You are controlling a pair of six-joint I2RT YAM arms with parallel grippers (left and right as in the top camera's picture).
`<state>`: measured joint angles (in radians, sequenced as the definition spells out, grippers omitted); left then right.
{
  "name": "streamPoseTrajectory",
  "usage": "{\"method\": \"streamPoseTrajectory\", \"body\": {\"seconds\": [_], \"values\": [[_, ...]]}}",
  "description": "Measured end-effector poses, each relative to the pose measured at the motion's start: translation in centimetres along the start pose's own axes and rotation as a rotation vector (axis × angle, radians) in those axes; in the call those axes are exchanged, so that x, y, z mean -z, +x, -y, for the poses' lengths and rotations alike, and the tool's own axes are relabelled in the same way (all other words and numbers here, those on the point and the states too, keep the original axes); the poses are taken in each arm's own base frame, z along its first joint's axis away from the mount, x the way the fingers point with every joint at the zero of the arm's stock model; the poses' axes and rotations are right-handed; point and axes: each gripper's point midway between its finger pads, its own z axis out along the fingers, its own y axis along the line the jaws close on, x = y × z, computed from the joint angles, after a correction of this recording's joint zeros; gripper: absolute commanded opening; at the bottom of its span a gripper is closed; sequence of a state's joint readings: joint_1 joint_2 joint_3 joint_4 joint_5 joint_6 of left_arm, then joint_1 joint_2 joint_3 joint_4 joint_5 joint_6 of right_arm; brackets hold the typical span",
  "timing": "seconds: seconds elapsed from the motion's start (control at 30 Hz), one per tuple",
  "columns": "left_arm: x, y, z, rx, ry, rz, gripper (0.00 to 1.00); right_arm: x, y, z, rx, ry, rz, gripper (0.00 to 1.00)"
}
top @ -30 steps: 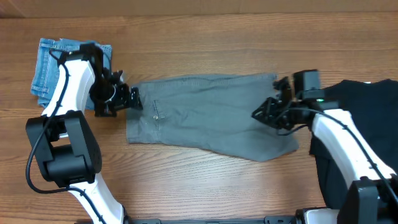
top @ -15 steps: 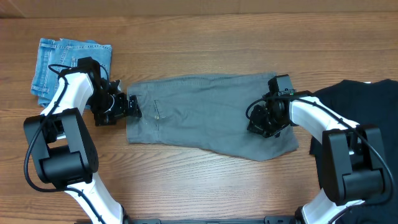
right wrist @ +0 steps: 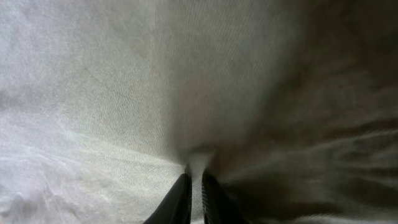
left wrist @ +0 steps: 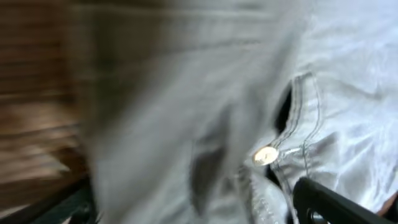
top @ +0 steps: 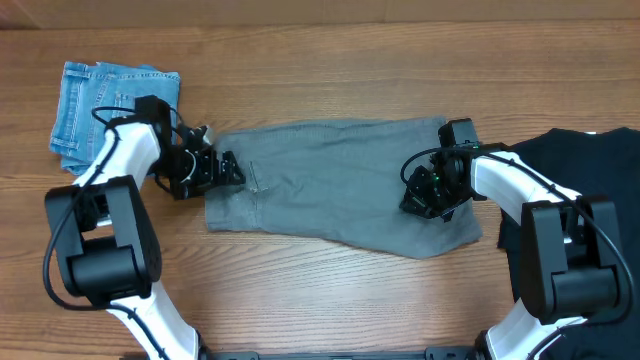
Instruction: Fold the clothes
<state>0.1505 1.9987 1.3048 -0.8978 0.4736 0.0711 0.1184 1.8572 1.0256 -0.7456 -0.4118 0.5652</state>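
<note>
Clothes point(top: 340, 180) lie flat on table point(top: 330, 60); right jaws pinch them, left jaws gape.

The clothes point(top: 340, 185) are plain mid-grey, with a pale metallic button point(left wrist: 266, 155). The jeans point(top: 100, 100) are faded light-blue denim; the garment point(top: 580, 190) is plain black. The surface point(top: 330, 60) is brown wood grain.
</note>
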Motion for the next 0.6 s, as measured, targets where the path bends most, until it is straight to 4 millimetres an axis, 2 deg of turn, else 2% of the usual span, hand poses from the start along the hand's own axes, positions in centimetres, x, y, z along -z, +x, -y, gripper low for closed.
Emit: {"method": "streamPoseTrajectory", "body": {"seconds": [0.23,0.3,0.33,0.5,0.6], "values": [[-0.9,-0.4,1.1,-0.021,0.042,0.069,0.76,0.0,0.0,0.0,0.0,0.001,0.0,0.11],[-1.3,-0.4,2.0,-0.031,0.082,0.074,0.62,0.0,0.0,0.0,0.0,0.001,0.0,0.11],[-1.6,-0.3,2.3,-0.043,0.088,0.073,0.52,0.0,0.0,0.0,0.0,0.001,0.0,0.11],[-3.6,0.7,4.5,-0.083,0.143,0.03,0.17,0.0,0.0,0.1,-0.002,0.003,0.0,0.11],[-4.2,1.3,4.8,-0.083,0.148,0.002,0.04,0.0,0.0,0.1,-0.003,0.004,0.001,0.1]]}}
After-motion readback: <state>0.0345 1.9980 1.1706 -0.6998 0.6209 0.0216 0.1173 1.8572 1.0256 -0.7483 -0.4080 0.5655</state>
